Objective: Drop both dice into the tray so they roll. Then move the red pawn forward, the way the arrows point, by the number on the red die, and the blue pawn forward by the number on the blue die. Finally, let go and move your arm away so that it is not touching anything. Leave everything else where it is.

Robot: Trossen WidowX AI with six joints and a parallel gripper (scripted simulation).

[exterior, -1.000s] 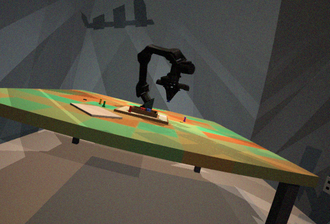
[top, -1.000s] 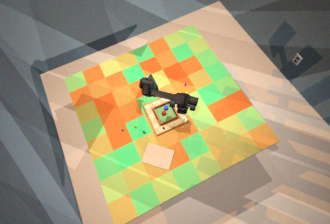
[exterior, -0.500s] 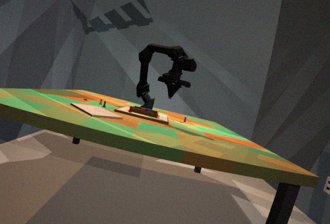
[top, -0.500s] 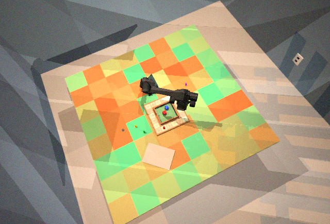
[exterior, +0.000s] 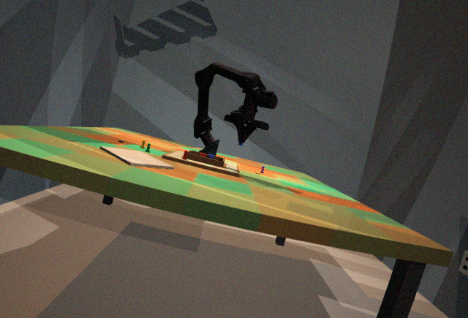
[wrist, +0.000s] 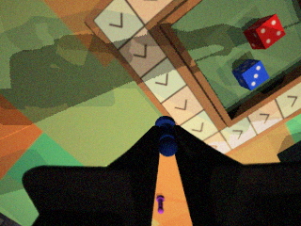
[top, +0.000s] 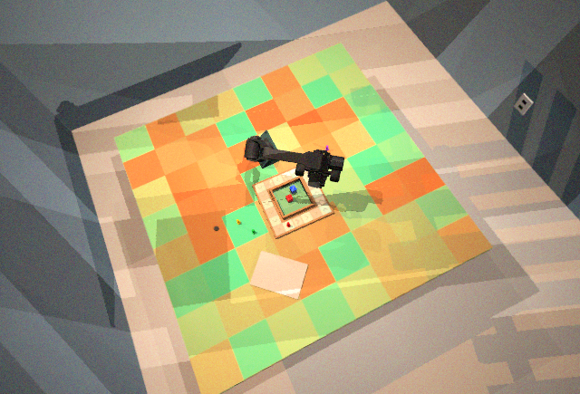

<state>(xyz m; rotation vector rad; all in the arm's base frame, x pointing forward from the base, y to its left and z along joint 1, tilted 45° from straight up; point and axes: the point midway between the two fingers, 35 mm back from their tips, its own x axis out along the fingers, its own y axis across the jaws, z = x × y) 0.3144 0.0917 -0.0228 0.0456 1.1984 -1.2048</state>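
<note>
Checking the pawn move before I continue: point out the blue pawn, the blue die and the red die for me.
blue pawn [wrist: 166, 137]: wrist view, on its rounded head between the claw tips.
blue die [wrist: 250, 74]: wrist view, on its three-pip face.
red die [wrist: 264, 31]: wrist view, on its upper face.

A flat, pale cream rectangular card or thin board [top: 279, 273] lies on the table's checkered top of green, orange and yellow squares [top: 197, 160], tilted against the run of the squares and spanning several of them. On a green square lie a small yellow pawn [top: 238, 221] and, just beside it, a small green pawn [top: 254, 231]; the side view shows both upright [exterior: 142, 143] [exterior: 148, 147]. A small dark round piece [top: 216, 228], perhaps a disc, rests on the orange square near them. A small purple pawn [exterior: 262, 169] stands well apart from these. A pale wall socket plate [top: 523, 103] sits on the grey wall beyond the table.
</note>
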